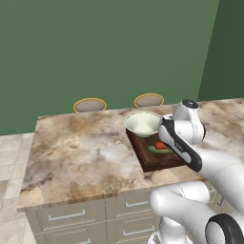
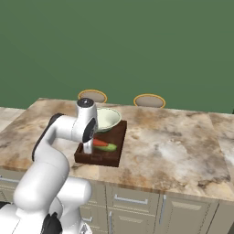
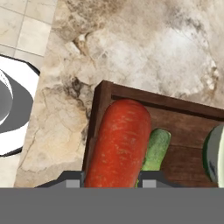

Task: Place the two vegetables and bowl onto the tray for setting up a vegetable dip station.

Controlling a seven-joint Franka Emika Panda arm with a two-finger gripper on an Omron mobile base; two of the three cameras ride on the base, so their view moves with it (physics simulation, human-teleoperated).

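The dark brown tray (image 1: 157, 164) (image 2: 98, 160) lies on the marble counter near its front edge. The pale cream-green bowl (image 1: 142, 123) (image 2: 107, 119) sits on the tray's far end, its rim just showing at the right in the hand view (image 3: 214, 153). The green cucumber (image 1: 159, 150) (image 2: 108, 147) (image 3: 156, 148) lies inside the tray. The orange-red carrot (image 1: 160, 145) (image 2: 99, 142) (image 3: 120, 140) is right beside and slightly over it, at the tray's edge. My gripper (image 2: 87, 147) (image 3: 111, 180) is shut on the carrot, one fingertip on each side.
The marble counter (image 1: 81, 152) stretches wide to the left and right of the tray, with drawers (image 1: 66, 217) below its front edge. Two yellow-rimmed stool seats (image 1: 89, 105) (image 1: 148, 100) stand behind the counter, against a green wall.
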